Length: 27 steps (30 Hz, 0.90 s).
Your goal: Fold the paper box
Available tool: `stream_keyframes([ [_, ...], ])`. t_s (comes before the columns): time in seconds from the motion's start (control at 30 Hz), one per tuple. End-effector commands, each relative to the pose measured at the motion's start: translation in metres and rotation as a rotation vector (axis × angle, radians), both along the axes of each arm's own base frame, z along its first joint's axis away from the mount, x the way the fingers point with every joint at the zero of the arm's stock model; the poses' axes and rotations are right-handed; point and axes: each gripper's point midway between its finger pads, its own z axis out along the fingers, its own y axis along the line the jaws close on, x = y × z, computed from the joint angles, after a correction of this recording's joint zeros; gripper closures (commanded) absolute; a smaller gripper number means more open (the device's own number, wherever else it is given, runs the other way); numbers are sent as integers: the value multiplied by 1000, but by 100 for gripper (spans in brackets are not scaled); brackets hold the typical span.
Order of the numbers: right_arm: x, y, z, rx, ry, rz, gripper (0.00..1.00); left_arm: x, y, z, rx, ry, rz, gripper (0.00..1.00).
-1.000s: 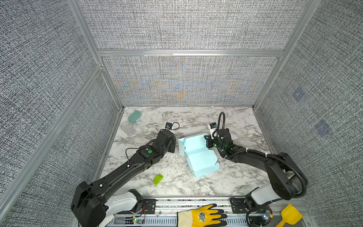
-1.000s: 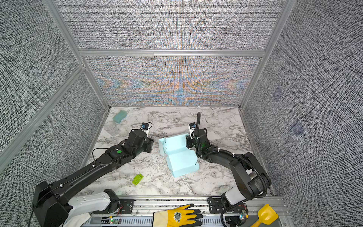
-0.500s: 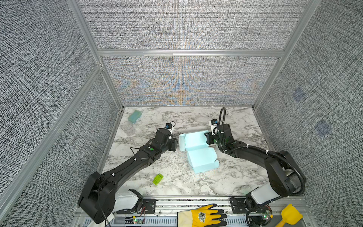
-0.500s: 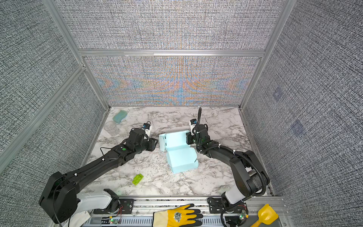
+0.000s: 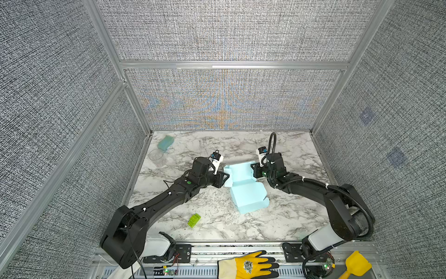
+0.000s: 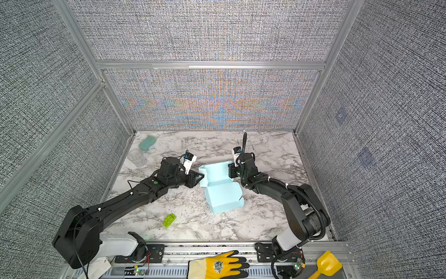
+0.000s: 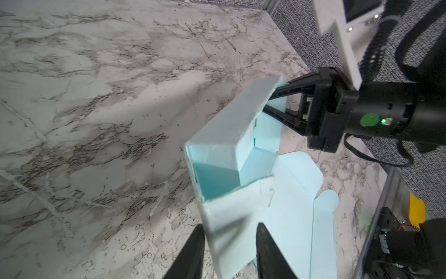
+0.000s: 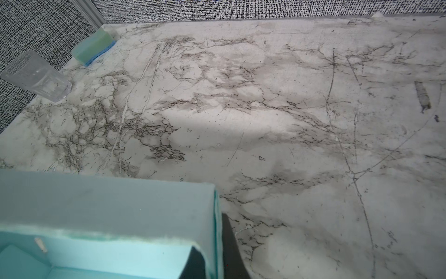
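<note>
I log paper box (image 5: 246,190) on table (image 5: 217,145), beyond green brick (image 5: 194,220), to its right. Left gripper (image 7: 231,225) on brick-facing side: jaws astride flap, cannot tell if pinching. Right gripper (image 8: 213,241) on side away from brick: jaws clamped on box wall.

counts: 1 paper box (image 5: 246,190), 2 grippers: left gripper (image 5: 226,177) and right gripper (image 5: 254,171), 1 lime-green toy brick (image 5: 194,220), 1 teal sponge block (image 5: 165,142), 1 clear plastic cup (image 5: 156,155), 1 yellow work glove (image 5: 248,267), 1 yellow scoop (image 5: 357,263), 1 marble tabletop (image 5: 289,217)
</note>
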Motion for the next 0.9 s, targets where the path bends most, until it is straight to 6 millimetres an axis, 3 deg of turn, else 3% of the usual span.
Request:
stream_keyframes([
  [0.0, 2, 2, 2, 17, 3, -2, 100, -6, -10, 15, -71, -48, -70, 63],
  [0.43, -2, 7, 10, 45, -17, 13, 100, -2, -15, 0, 3, -73, -61, 71],
  [0.6, -3, 9, 10, 45, -17, 16, 100, -2, -12, 15, 3, -108, -53, 71],
  [0.73, -2, 9, 7, 44, -14, 13, 100, -6, 3, 27, 25, -123, 0, 68],
  [0.87, -1, 9, 5, 41, -13, 14, 100, 0, 39, 32, 76, -127, 189, 64],
])
